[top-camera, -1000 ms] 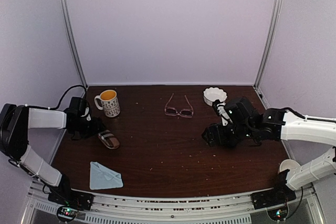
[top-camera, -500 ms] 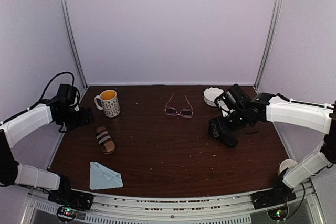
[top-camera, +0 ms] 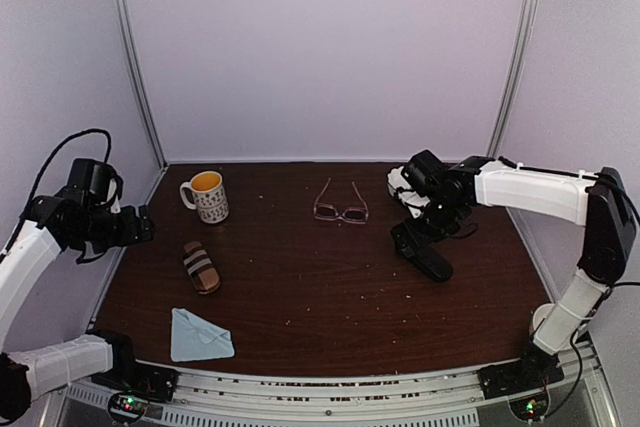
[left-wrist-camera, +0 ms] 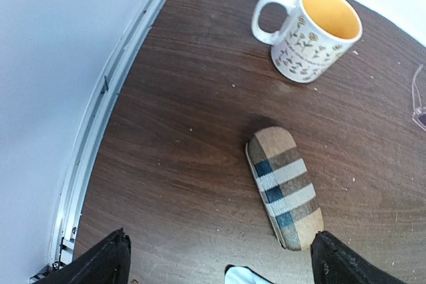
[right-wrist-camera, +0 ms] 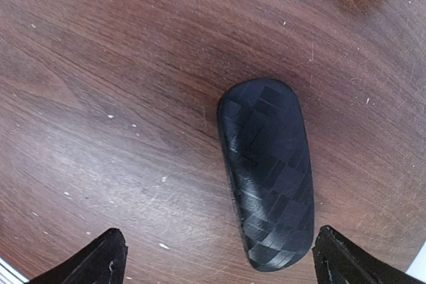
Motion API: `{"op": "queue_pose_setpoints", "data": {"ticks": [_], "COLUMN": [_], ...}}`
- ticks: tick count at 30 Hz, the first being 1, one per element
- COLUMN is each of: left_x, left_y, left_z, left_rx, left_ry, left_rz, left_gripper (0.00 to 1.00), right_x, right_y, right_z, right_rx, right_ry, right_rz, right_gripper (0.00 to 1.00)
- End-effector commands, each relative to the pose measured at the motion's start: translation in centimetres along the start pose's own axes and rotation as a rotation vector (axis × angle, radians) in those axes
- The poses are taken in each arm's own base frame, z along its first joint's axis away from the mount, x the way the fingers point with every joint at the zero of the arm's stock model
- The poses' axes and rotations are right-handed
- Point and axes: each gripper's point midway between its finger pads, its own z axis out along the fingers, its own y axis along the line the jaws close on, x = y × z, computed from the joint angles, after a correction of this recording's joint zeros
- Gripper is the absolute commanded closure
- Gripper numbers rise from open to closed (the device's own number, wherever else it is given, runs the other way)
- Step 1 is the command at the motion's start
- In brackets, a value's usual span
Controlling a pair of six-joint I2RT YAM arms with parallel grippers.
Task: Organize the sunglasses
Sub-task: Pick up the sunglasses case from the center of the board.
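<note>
Pink-framed sunglasses (top-camera: 340,205) lie unfolded at the back centre of the desk (top-camera: 300,297), well apart from both hands; left hand (left-wrist-camera: 221,261) hangs spread wide, empty, to the left of the striped case (left-wrist-camera: 285,195); right hand (right-wrist-camera: 219,257) likewise over the black case (right-wrist-camera: 269,171); between grasps, I judge; next, likely, a reach for the black case.

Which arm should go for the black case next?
Probably right. The right end effector, open, hangs over the black case near the pink-framed glasses; the left end effector sits far left, beyond the striped case.
</note>
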Motion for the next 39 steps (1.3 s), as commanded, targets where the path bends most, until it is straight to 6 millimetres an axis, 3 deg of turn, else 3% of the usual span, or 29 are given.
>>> {"op": "queue_pose_setpoints", "data": {"ticks": [1,7,10,12,21,24,31,33,36,39], "left_x": [1.0,0.2,0.0,-0.1,-0.4,-0.3,-0.2,-0.2,-0.2,-0.1], "left_y": [-0.5,-0.5,-0.2,-0.1,-0.2,-0.3,-0.4,-0.4,-0.5,-0.6], "left_z": [-0.5,-1.3,-1.4,-1.6,-1.4,-1.0,-0.7,-0.8,-0.7,-0.6], "left_rx": [0.063,0.067,0.053,0.048,0.051,0.049,0.053,0.054,0.061,0.066], "left_ry": [-0.008,-0.057,-0.068,-0.08,-0.089,-0.071,-0.064,-0.065,-0.066,-0.063], "left_rz": [0.038,0.044,0.04,0.037,0.041,0.047,0.05,0.049,0.05,0.053], "left_gripper": [0.02,0.02,0.02,0.02,0.02,0.02,0.02,0.02,0.02,0.02], "right_x": [0.9,0.8,1.1,1.6,2.2,2.4,2.6,2.7,3.0,3.2], "right_y": [-1.1,-3.3,-3.9,-4.4,-3.3,-3.1,-3.2,-3.2,-3.5,-3.5], "right_z": [1.0,2.5,3.4,4.0,5.6,6.2,6.4,6.3,6.5,6.6], "right_rx": [0.036,0.07,0.007,-0.011,-0.131,-0.142,-0.132,-0.134,-0.116,-0.115], "right_ry": [0.107,0.166,0.213,0.246,0.304,0.318,0.298,0.294,0.305,0.31], "right_rz": [-0.084,-0.089,-0.084,-0.092,-0.109,-0.108,-0.095,-0.092,-0.089,-0.09], "right_gripper": [0.0,0.01,0.09,0.09,0.12,0.18,0.45,0.41,0.22,0.18]}}
